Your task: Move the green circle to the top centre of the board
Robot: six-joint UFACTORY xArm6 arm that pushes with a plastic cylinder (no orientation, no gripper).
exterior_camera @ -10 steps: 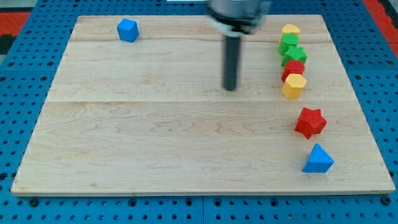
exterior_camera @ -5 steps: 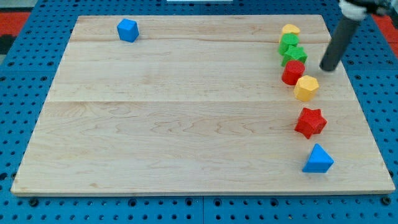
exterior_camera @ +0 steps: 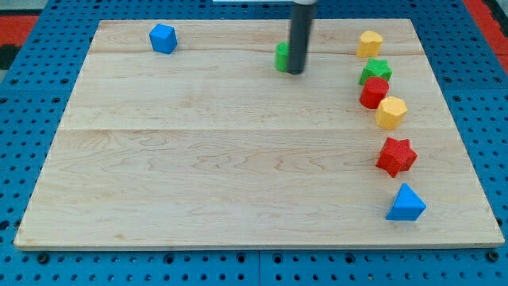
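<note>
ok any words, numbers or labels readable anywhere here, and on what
None: no text, number, brand or sign shows anywhere in the view.
The wooden board is bare wood.
The blue pegboard under it has only holes.
The blocks, such as the green circle and the blue triangle, have plain faces.
The dark rod is unmarked; my tip sits against the green circle's right side in the view.

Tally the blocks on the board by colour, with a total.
Blue: 2, cube and triangle
Green: 2, circle and star
Yellow: 2, top and lower
Red: 2, round and star
Total: 8
</note>
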